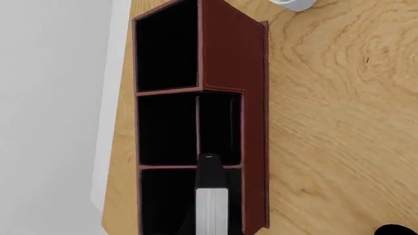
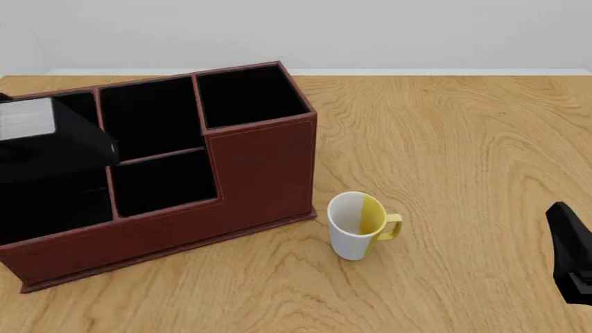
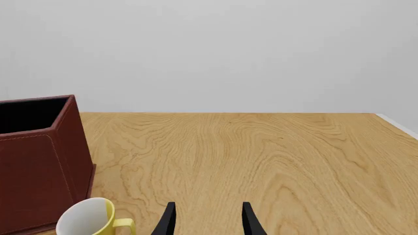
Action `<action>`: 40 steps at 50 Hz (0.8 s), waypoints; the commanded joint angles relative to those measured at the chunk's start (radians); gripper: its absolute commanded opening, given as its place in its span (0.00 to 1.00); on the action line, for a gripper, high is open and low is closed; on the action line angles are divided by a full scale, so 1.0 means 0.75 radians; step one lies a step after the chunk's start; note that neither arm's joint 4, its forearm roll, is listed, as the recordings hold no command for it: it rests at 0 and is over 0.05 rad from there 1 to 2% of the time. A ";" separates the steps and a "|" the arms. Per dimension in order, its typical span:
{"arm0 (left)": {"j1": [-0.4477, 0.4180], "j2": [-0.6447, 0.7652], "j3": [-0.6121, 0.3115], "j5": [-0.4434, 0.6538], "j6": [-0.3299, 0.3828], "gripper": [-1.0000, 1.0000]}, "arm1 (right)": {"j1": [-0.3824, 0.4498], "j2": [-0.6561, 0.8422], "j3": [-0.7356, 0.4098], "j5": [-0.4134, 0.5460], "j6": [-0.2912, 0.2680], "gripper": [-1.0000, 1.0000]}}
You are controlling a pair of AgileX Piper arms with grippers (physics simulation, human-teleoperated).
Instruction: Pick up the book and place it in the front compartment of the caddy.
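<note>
The reddish-brown caddy (image 2: 249, 173) stands on the left of the table, its black cells open upward. It also shows in the left wrist view (image 1: 251, 98) and the right wrist view (image 3: 39, 166). The black book with its white page edge (image 1: 211, 193) is held end-on in my left gripper (image 1: 210, 229). It hangs above the caddy's left end, its tip over the divider beside the front wall. In the front view the book shows at the left edge, partly cut off. My right gripper (image 3: 207, 223) is open and empty, low at the table's right (image 2: 572, 253).
A white-and-yellow mug (image 2: 356, 223) stands just right of the caddy's front corner and shows in the right wrist view (image 3: 88, 220). The table's back edge (image 1: 114, 147) runs close behind the caddy. Bare wooden tabletop (image 2: 462, 139) lies to the right.
</note>
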 commanded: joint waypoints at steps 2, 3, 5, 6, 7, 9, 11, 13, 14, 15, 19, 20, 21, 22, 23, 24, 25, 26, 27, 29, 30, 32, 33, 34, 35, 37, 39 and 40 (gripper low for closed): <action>0.011 0.068 -0.065 -0.094 0.079 0.00 | 0.000 0.000 0.000 0.000 0.000 1.00; 0.012 0.072 -0.057 -0.104 0.085 0.00 | 0.000 0.000 0.000 0.000 0.000 1.00; 0.007 0.089 -0.064 -0.125 0.081 0.00 | 0.000 0.000 0.000 0.000 0.000 1.00; 0.006 0.098 -0.056 -0.144 0.089 0.00 | 0.000 0.000 0.000 0.000 0.000 1.00; 0.004 0.108 -0.060 -0.152 0.083 0.00 | 0.000 0.000 0.000 0.000 0.000 1.00; 0.000 0.129 -0.052 -0.178 0.080 0.00 | 0.000 -0.001 0.000 0.000 0.000 1.00; -0.005 0.154 -0.057 -0.200 0.070 0.00 | 0.000 0.000 0.000 0.000 0.000 1.00; -0.013 0.179 -0.062 -0.219 0.062 0.00 | 0.000 0.000 0.000 0.000 0.000 1.00; -0.017 0.184 -0.053 -0.235 0.074 0.00 | 0.000 0.000 0.000 0.000 0.000 1.00; -0.019 0.204 -0.073 -0.242 0.059 0.00 | 0.000 0.000 0.000 0.000 0.000 1.00; -0.027 0.241 -0.091 -0.259 0.053 0.00 | 0.000 0.000 0.000 0.000 0.000 1.00; -0.033 0.243 -0.078 -0.267 0.070 0.00 | 0.000 0.000 0.000 0.000 0.000 1.00; -0.033 0.257 -0.088 -0.275 0.063 0.00 | 0.000 0.001 0.000 0.000 0.000 1.00; -0.036 0.268 -0.093 -0.283 0.061 0.00 | 0.000 0.000 0.000 0.000 0.000 1.00; -0.039 0.272 -0.097 -0.282 0.056 0.00 | 0.000 0.000 0.000 0.000 0.000 1.00; -0.046 0.282 -0.105 -0.281 0.045 0.00 | 0.000 0.000 0.000 0.000 0.000 1.00; -0.045 0.283 -0.094 -0.294 0.057 0.00 | 0.000 0.000 0.000 0.000 0.000 1.00; -0.044 0.294 -0.099 -0.304 0.053 0.00 | 0.000 0.000 0.000 0.000 0.000 1.00; -0.046 0.305 -0.099 -0.304 0.045 0.00 | 0.000 0.000 0.000 0.000 0.000 1.00; -0.053 0.321 -0.106 -0.313 0.032 0.00 | 0.000 0.000 0.000 0.000 0.000 1.00; -0.052 0.319 -0.096 -0.317 0.042 0.00 | 0.000 0.000 0.000 0.000 0.000 1.00; -0.048 0.330 -0.095 -0.322 0.043 0.00 | 0.000 0.000 0.000 0.000 0.000 1.00; -0.040 0.342 -0.101 -0.315 0.034 0.00 | 0.000 0.000 0.000 0.000 0.000 1.00; -0.022 0.338 -0.070 -0.320 0.061 0.00 | 0.000 0.000 0.000 0.000 0.000 1.00; -0.012 0.338 -0.060 -0.336 0.072 0.00 | 0.000 0.000 0.000 0.000 0.000 1.00; 0.001 0.370 -0.089 -0.339 0.047 0.00 | 0.000 0.000 0.000 0.000 0.000 1.00; 0.010 0.386 -0.104 -0.345 0.037 0.00 | 0.000 0.000 0.000 0.000 0.000 1.00; 0.019 0.391 -0.105 -0.350 0.045 0.00 | 0.000 0.000 0.000 0.000 0.000 1.00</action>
